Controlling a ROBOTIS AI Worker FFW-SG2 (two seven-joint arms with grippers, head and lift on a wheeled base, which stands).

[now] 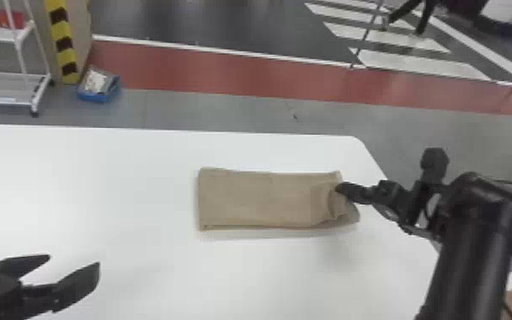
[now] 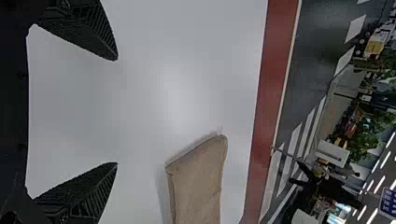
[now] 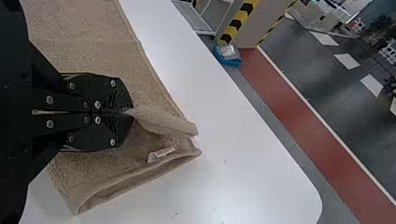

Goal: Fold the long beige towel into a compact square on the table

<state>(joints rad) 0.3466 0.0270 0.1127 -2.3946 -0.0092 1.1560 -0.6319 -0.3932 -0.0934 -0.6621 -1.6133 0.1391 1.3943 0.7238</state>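
White surface bears the beige towel, one end pinched in the right claw, apparently to carry the next fold across; the left claw hangs spread wide.

High head view facing forward and down, left wrist view across table, right closest, all sharing towel

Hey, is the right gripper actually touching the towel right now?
Touching: the right wrist view shows the right gripper shut on a pinched fold of the towel, the cloth bunching out from between its fingertips.
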